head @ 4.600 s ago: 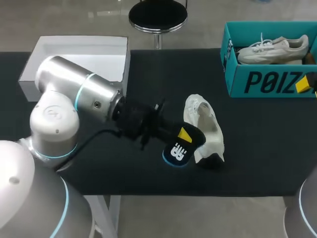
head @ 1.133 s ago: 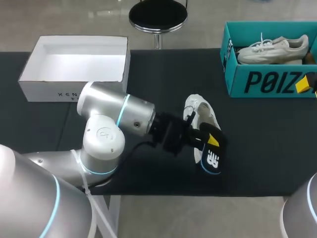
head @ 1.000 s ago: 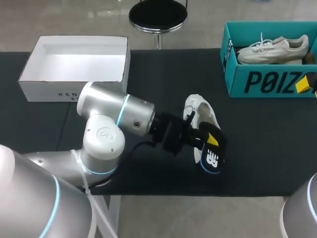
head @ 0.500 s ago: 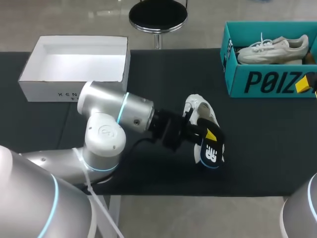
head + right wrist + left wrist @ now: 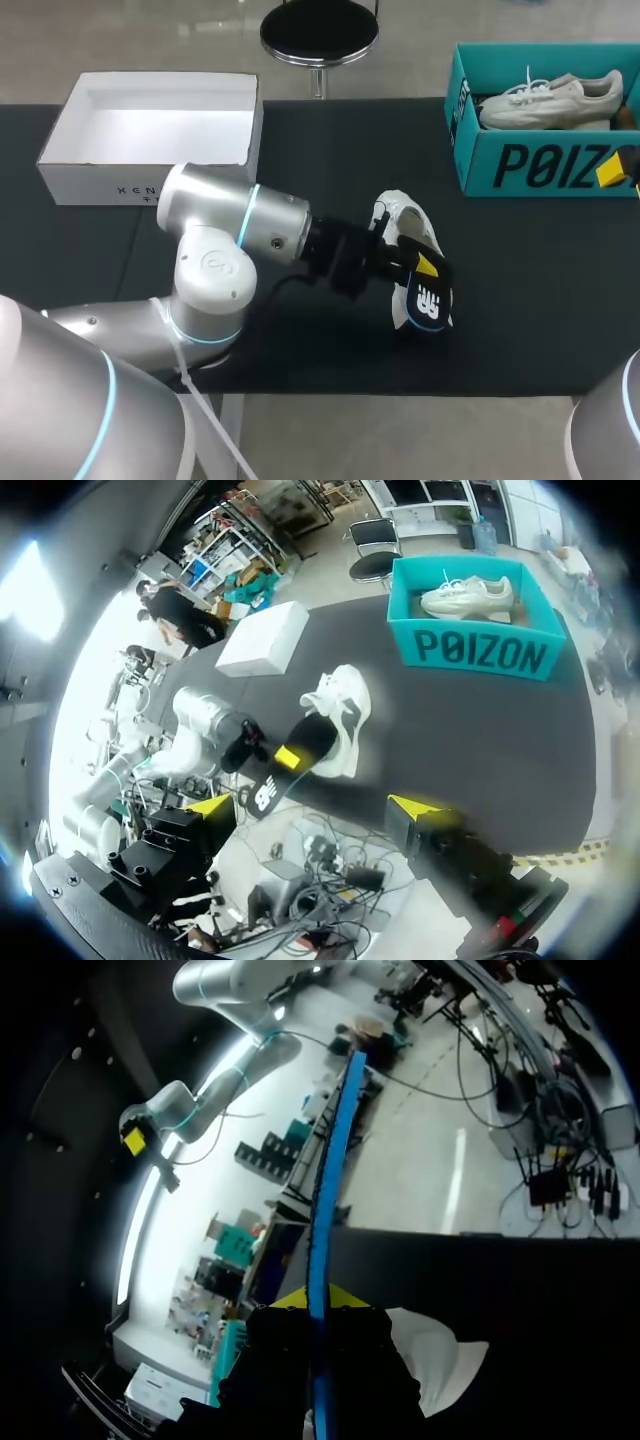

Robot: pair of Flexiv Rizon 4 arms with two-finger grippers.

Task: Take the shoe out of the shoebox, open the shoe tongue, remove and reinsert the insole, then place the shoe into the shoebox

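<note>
- The left claw point(image 5: 415, 272), clamped on the black insole point(image 5: 426, 303), has swung across from beside the white shoe point(image 5: 403, 216), on the side toward the white box point(image 5: 150, 120), to over the shoe's heel end.
- The insole hung clear of the shoe before and now covers its heel opening. In the last second it crept slightly toward the toe.
- The left arm point(image 5: 235, 225) has pulled its elbow off the white box, uncovering the box's front wall.

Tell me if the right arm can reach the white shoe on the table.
Likely yes: bare table lies between right gripper and shoe, though left gripper holds the insole over its heel.
</note>
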